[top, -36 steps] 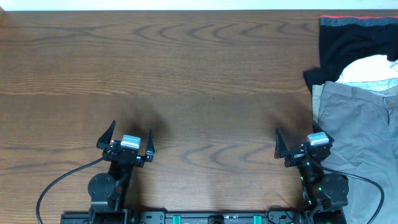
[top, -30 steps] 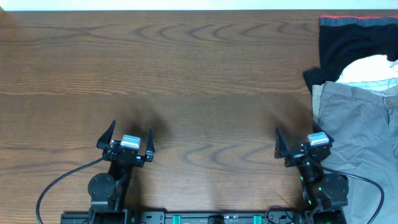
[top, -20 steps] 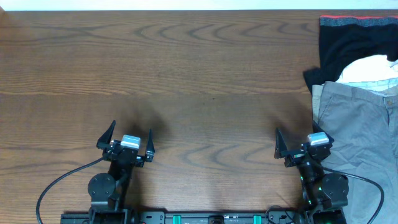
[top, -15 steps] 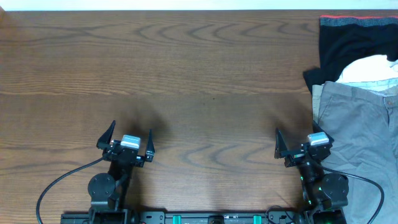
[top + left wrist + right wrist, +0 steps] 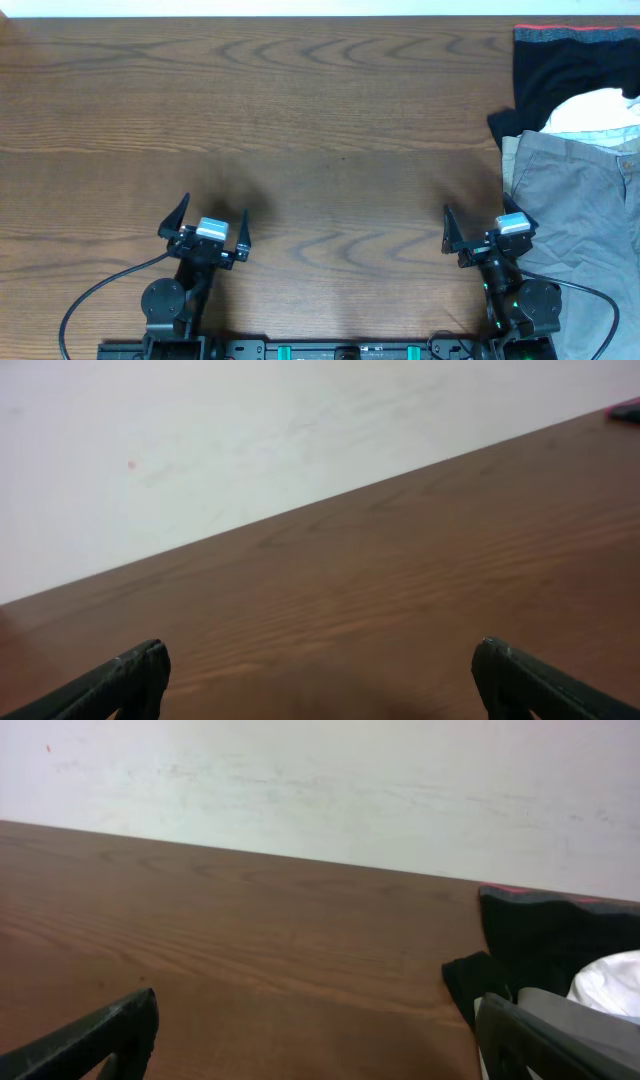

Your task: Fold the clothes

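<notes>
Jaws both wide apart, holding nothing; grey shorts (image 5: 575, 190) just beside right jaws, far from left jaws

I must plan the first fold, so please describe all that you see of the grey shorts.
The grey shorts lie flat, slightly wrinkled, on the right side of the table, partly cut off by the picture's edge. The cloth looks like woven cotton. The waistband, with a paler lining, is at the far end, beside a black garment and a white cloth.
</notes>
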`<state>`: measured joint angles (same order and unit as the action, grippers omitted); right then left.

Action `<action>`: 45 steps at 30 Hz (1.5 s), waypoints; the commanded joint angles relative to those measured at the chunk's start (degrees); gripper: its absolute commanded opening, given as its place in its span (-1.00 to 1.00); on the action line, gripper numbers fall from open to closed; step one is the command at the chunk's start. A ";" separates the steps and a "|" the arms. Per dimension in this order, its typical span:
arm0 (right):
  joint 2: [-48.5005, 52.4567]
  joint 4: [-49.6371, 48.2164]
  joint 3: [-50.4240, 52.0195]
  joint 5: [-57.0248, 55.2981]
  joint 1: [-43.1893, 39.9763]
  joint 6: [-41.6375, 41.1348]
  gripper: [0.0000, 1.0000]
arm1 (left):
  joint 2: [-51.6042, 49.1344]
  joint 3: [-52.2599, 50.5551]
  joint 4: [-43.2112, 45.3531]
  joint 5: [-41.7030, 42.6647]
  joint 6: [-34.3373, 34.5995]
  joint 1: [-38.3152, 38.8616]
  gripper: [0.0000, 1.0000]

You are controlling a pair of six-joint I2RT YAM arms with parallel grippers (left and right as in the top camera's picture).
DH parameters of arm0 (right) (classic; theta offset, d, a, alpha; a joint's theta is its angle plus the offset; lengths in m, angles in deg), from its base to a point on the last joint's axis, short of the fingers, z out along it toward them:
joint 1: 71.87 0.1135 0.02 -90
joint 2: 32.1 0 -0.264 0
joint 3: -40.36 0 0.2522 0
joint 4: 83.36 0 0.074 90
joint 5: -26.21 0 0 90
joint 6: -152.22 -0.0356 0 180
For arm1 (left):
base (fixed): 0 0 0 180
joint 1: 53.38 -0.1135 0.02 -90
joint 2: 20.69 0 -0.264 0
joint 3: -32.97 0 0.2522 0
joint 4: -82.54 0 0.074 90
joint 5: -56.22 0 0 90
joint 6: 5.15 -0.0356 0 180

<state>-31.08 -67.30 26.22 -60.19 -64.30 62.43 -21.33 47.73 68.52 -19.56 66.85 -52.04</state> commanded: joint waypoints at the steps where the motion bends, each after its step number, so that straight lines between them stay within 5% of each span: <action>1: 0.02 0.13 0.07 -0.15 -0.15 -1.03 0.99 | -0.07 -0.74 -1.84 7.56 0.28 0.02 0.96; 5: 0.02 0.02 0.07 -0.11 -0.15 -5.81 0.99 | -0.07 -0.68 -1.86 8.72 3.80 0.02 0.96; 12: 0.24 0.09 -0.46 5.01 -0.15 -16.85 0.98 | -3.02 6.47 -2.95 8.74 19.91 0.02 0.96; 18: 5.44 0.79 -9.38 4.79 -0.17 -23.08 0.99 | -19.04 24.68 -15.15 6.03 22.47 0.02 0.96; 32: 59.08 31.56 -57.24 7.08 -1.25 -17.92 0.99 | -71.47 90.01 -55.69 9.57 21.88 1.90 0.96; 40: 75.36 40.44 -67.65 12.92 -1.66 -15.82 0.99 | -76.50 90.97 -55.43 12.00 23.28 1.92 0.96; 45: 83.73 48.02 -75.10 2.58 -6.45 -19.85 0.99 | -79.06 90.97 -56.22 11.72 23.23 5.49 0.96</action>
<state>49.11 -20.96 -43.61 -50.86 -67.16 44.63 -98.92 137.62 12.77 -8.65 89.58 -49.17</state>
